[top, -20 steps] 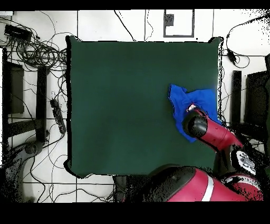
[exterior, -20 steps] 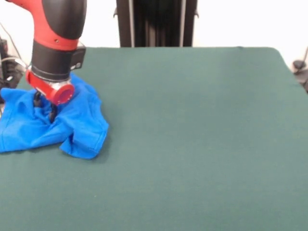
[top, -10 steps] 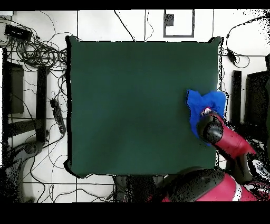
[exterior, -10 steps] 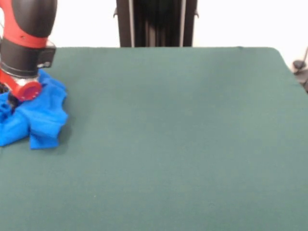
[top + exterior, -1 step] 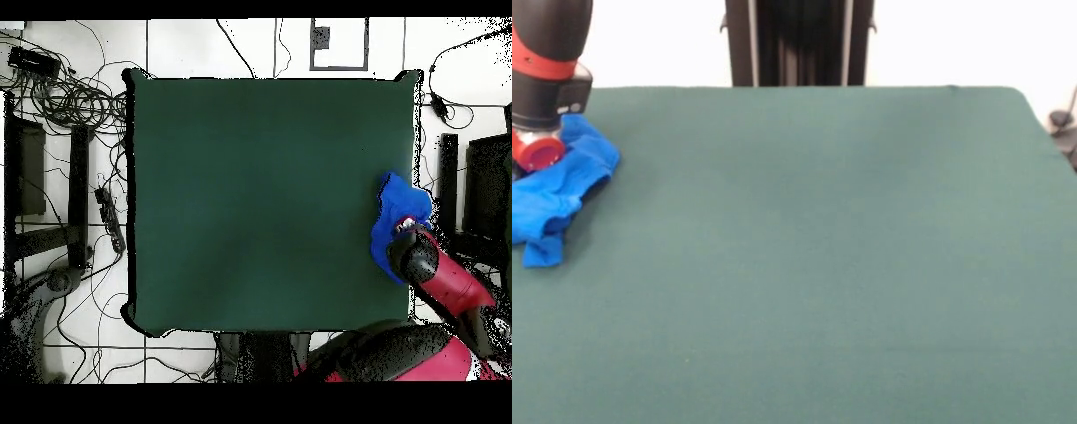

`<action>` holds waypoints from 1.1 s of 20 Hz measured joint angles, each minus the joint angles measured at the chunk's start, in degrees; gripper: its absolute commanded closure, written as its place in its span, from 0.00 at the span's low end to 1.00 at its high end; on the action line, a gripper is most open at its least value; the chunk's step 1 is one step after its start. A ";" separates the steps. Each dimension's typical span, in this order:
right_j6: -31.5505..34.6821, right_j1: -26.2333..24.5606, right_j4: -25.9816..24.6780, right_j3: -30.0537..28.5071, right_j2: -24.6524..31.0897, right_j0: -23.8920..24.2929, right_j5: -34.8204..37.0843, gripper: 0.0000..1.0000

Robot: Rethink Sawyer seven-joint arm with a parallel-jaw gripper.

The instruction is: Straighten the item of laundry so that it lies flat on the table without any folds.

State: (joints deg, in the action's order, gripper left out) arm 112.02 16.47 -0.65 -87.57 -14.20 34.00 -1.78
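Overhead view: T-shirt (image 5: pixel 396 215) dragged farther toward the table (image 5: pixel 260 200) edge, bunched.

Bright even light, washed-out backdrop

Robot lab: tangled floor cables (image 5: pixel 70 95), felt-covered table (image 5: pixel 260 200).

The arm (image 5: pixel 547 71) dragged the bunched T-shirt (image 5: pixel 556 190) to the table (image 5: pixel 821 265) edge, partly overhanging it.
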 measured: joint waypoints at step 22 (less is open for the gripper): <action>0.00 0.21 3.23 -4.17 0.61 4.45 -0.03 0.00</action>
State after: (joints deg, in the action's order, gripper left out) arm 112.02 16.68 2.57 -91.74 -13.59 38.45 -1.81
